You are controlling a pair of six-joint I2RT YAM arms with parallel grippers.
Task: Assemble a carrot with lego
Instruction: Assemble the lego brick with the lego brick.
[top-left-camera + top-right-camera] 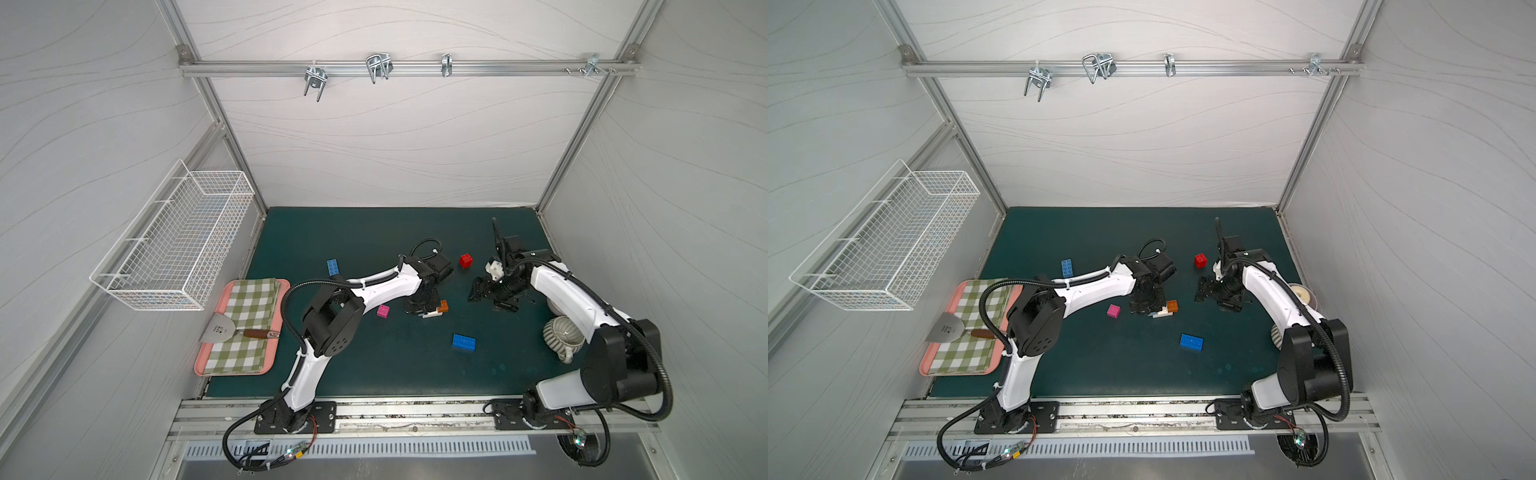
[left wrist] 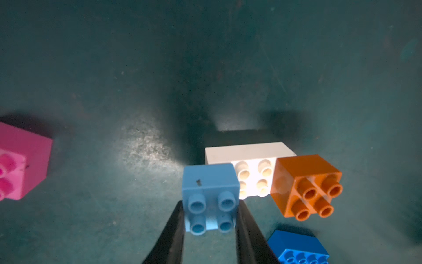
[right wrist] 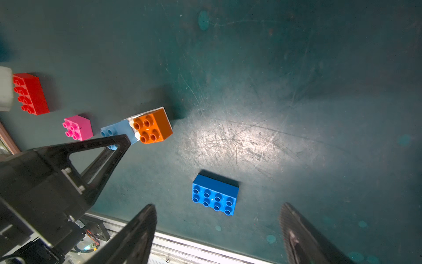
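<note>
Left gripper (image 2: 211,206) clamped on light-blue square plastic brick (image 2: 209,182) atop white oblong brick (image 2: 246,153), beside orange square brick (image 2: 306,182). Right gripper (image 3: 218,206) jaws apart, empty.

Bricks: eight
Red: two, red square (image 1: 466,260), red oblong (image 3: 30,93)
Blue: three, blue oblong (image 1: 464,342), paler oblong (image 1: 333,267), light-blue square (image 2: 209,180)
White, orange, pink: one each, white bar (image 2: 246,153), orange square (image 2: 306,180), pink square (image 1: 383,311)
Hooks (image 1: 378,66): four
Basket (image 1: 183,232), tray (image 1: 200,365), cloth (image 1: 249,307), spatula (image 1: 220,331), cup (image 1: 561,332): one each
Arms: two, left arm (image 1: 386,284), right arm (image 1: 561,295)
</note>
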